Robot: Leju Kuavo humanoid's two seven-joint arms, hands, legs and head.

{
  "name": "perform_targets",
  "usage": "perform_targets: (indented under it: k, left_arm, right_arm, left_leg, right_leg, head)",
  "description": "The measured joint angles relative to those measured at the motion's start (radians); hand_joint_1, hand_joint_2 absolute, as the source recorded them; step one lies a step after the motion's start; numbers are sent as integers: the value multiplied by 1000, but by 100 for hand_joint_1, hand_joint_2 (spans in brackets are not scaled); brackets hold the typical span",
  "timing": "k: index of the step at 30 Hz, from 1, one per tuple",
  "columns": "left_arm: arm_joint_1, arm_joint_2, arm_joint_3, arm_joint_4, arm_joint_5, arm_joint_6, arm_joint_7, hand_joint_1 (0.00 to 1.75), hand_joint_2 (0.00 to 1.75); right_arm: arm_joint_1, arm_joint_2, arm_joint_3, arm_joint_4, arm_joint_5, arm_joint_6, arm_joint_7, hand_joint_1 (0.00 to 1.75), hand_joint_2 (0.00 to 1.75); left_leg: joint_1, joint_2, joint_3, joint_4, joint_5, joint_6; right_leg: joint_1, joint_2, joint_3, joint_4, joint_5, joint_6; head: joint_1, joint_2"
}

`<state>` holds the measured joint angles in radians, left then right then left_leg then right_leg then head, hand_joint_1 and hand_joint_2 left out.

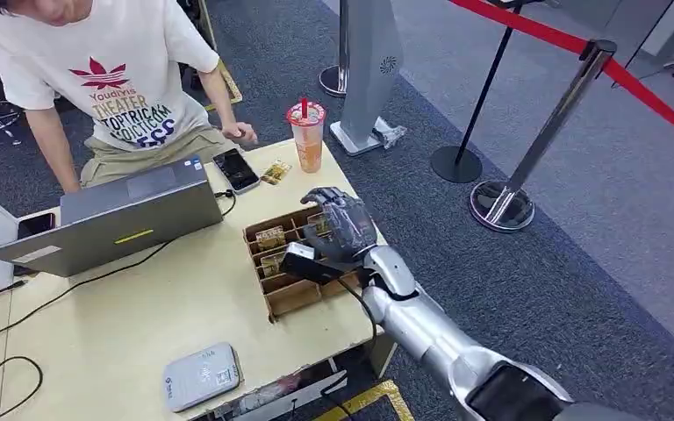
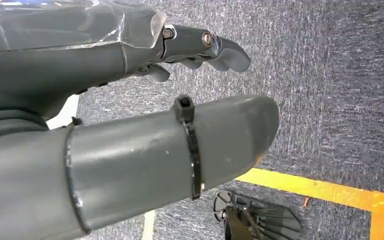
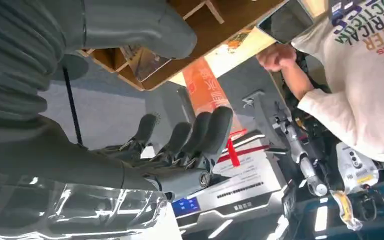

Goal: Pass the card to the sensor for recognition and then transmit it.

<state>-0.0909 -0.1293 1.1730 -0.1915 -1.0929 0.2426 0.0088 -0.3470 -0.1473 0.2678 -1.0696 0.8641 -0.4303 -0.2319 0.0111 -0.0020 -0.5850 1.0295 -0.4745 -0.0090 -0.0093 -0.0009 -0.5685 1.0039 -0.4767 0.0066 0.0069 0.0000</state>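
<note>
Right hand [image 1: 340, 224] open just above cards [image 1: 271, 237] in tray [image 1: 294, 294]

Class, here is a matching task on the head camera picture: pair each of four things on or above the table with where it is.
Things:
1. laptop
2. drink cup
3. white card reader
4. right hand

Places:
A. near edge of the table, closest to the robot
B. above the wooden tray of cards
C. far corner of the table, straw sticking up
D. left part of the table, in front of the person

Pairs: 1-D, 2-C, 3-A, 4-B
</note>
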Motion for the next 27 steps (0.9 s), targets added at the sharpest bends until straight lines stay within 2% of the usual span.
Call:
perform_targets:
  k: [1, 2, 6, 9, 12, 14, 16, 17, 18, 22, 27]
  left_arm:
    - [0, 0, 0, 0, -1, 0, 0, 0, 0]
    - [0, 0, 0, 0, -1, 0, 0, 0, 0]
    - [0, 0, 0, 0, -2, -1, 0, 0, 0]
    - [0, 0, 0, 0, -3, -2, 0, 0, 0]
    - [0, 0, 0, 0, -6, -2, 0, 0, 0]
    - [0, 0, -1, 0, -9, -3, 1, 0, 0]
    - [0, 0, -1, 0, -11, -3, 2, 0, 0]
    - [0, 0, -1, 0, -13, -3, 2, 0, 0]
    - [-1, 0, -2, 0, -14, -3, 2, 0, 0]
    - [-2, 0, -2, 0, -18, -6, 8, 0, 0]
    - [-4, 0, -3, 0, -20, -10, 10, 0, 0]
  right_arm:
    - [-2, -3, 0, 2, 0, 0, 0, 98, 175]
    - [-4, -5, 0, 5, 3, 1, 1, 89, 175]
    - [-13, -14, 0, 8, 18, 16, 11, 84, 175]
    - [-16, -21, 0, 9, 21, 18, 19, 93, 175]
    - [-17, -28, 0, 9, 31, 18, 23, 73, 175]
    - [-16, -32, -2, 9, 35, 18, 26, 73, 175]
    - [-16, -35, -2, 7, 36, 18, 31, 66, 175]
    - [-15, -37, -3, 6, 37, 18, 34, 66, 175]
    - [-15, -39, -3, 5, 39, 20, 37, 75, 175]
    - [-9, -44, -4, -11, 69, 40, 54, 66, 175]
    - [-4, -49, -10, -25, 85, 55, 63, 66, 175]
  left_leg:
    - [0, 0, 0, 0, 0, 0]
    - [0, 0, 0, 0, 0, 0]
    - [0, 0, 0, 0, 0, 0]
    - [0, 0, 0, 0, 0, 0]
    - [0, 0, 0, 0, 0, 0]
    - [0, 0, 0, 0, 0, 0]
    - [0, 0, 0, 0, 0, 0]
    - [0, 0, 0, 0, 0, 0]
    - [0, 0, 0, 0, 0, 0]
    - [0, 0, 0, 0, 0, 0]
    - [0, 0, 0, 0, 0, 0]
  right_leg:
    - [0, 0, 0, 0, 0, 0]
    - [0, 0, 0, 0, 0, 0]
    - [0, 0, 0, 0, 0, 0]
    - [0, 0, 0, 0, 0, 0]
    - [0, 0, 0, 0, 0, 0]
    - [0, 0, 0, 0, 0, 0]
    - [0, 0, 0, 0, 0, 0]
    - [0, 0, 0, 0, 0, 0]
    - [0, 0, 0, 0, 0, 0]
    - [0, 0, 0, 0, 0, 0]
    - [0, 0, 0, 0, 0, 0]
  head:
    - [0, 0]
    - [0, 0]
    - [0, 0]
    - [0, 0]
    - [0, 0]
    - [0, 0]
    - [0, 0]
    - [0, 0]
    - [0, 0]
    - [0, 0]
    - [0, 0]
